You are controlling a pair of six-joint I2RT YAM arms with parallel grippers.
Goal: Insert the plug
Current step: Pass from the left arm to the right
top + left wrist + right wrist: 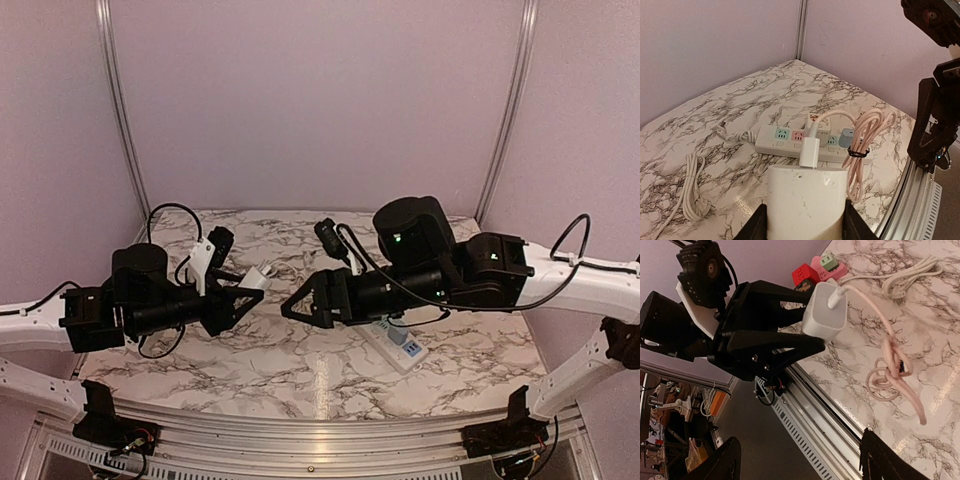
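Plug (806,200) gripped in left hand (252,285), right hand (300,297) open

Grips white plug (824,310) between black left fingers (785,347) above marble counter (925,410); trails pink cable (888,347) downward in tangled loops.

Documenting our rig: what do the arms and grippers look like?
The left arm and right arm have white links, black joint housings and loose black cables. The left gripper and right gripper are black triangular frames. Green lights dot the right arm.
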